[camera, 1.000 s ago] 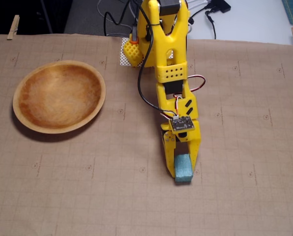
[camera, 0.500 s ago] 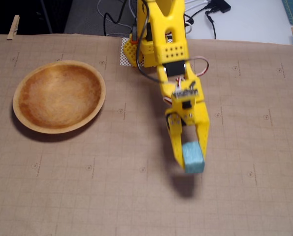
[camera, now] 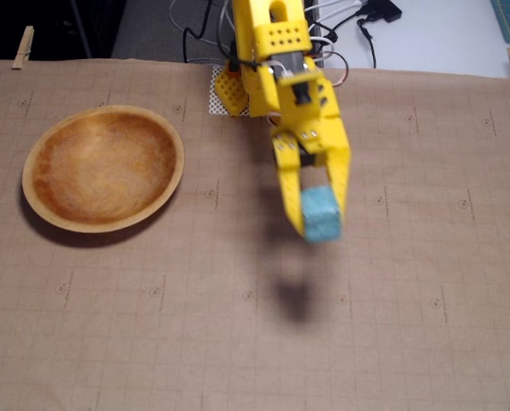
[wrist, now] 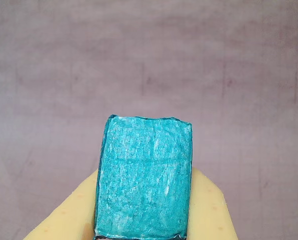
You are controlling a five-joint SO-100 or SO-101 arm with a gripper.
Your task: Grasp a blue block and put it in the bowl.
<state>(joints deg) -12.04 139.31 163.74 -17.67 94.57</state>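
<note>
My yellow gripper is shut on the blue block, which hangs well above the brown paper mat with its shadow below it. In the wrist view the teal block fills the lower middle, pinched between the two yellow fingers. The wooden bowl sits on the mat at the left of the fixed view, empty, well apart from the gripper. It is out of the wrist view.
The gridded brown paper mat covers the table, clipped by wooden pegs at the back corners. Cables lie behind the arm's base at the back.
The gripper has lifted the blue block off the mat and risen, drawing back toward the arm's base; the shadow has separated from the block. The bowl has stayed still.
</note>
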